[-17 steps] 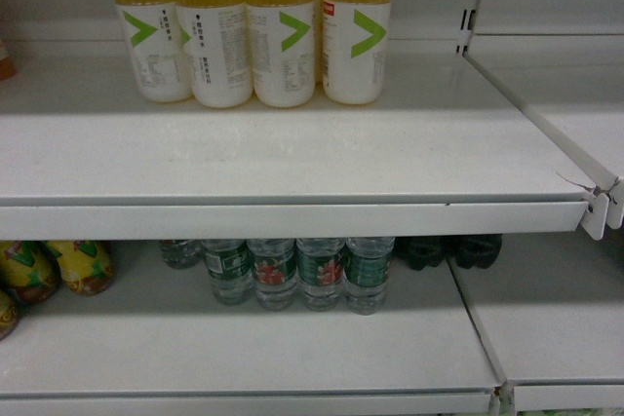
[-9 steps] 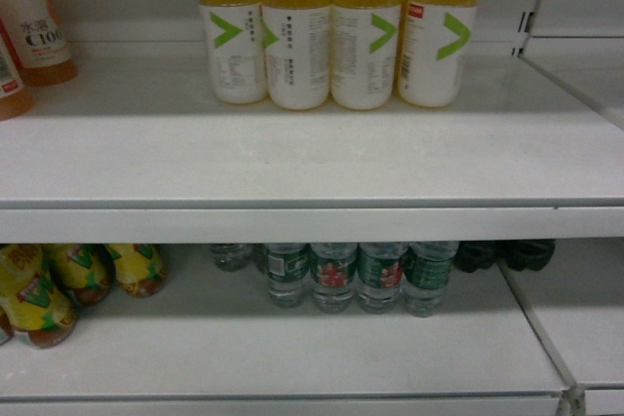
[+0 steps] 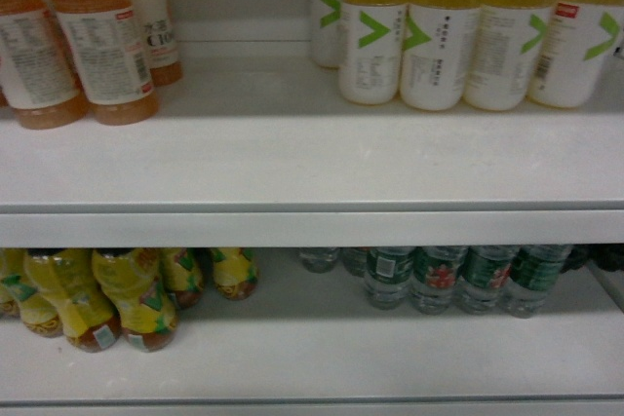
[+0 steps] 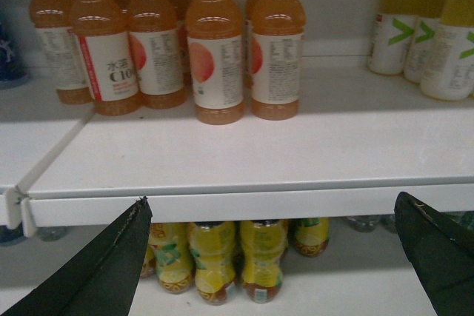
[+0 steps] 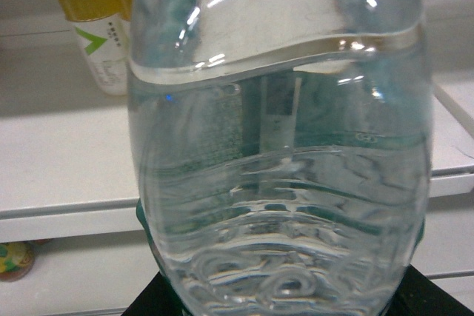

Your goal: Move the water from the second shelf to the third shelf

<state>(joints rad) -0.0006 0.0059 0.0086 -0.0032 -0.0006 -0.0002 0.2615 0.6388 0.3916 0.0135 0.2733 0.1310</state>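
A clear ribbed water bottle [image 5: 278, 146] with a green label fills the right wrist view, and my right gripper [image 5: 278, 303] is shut on it, with black fingers [image 5: 152, 303] showing at its lower corners. It hangs in front of a white shelf edge [image 5: 59, 216]. Several more water bottles [image 3: 439, 278] stand in a row on the lower shelf [image 3: 322, 348] in the head view. Neither gripper shows in the head view. My left gripper [image 4: 270, 257] is open with nothing in it, below the front lip of the upper shelf [image 4: 222, 205].
On the upper shelf [image 3: 292, 163] stand orange drink bottles [image 3: 97, 46] at the left and yellow bottles with white labels [image 3: 468, 36] at the right. Yellow-labelled tea bottles [image 3: 117, 294] stand at the lower left. A shelf bracket [image 4: 18, 209] sits at a gap on the left.
The head view has swung left: the yellow bottles and the water row have slid right in the frame, and the orange bottles have come into view at the upper left.
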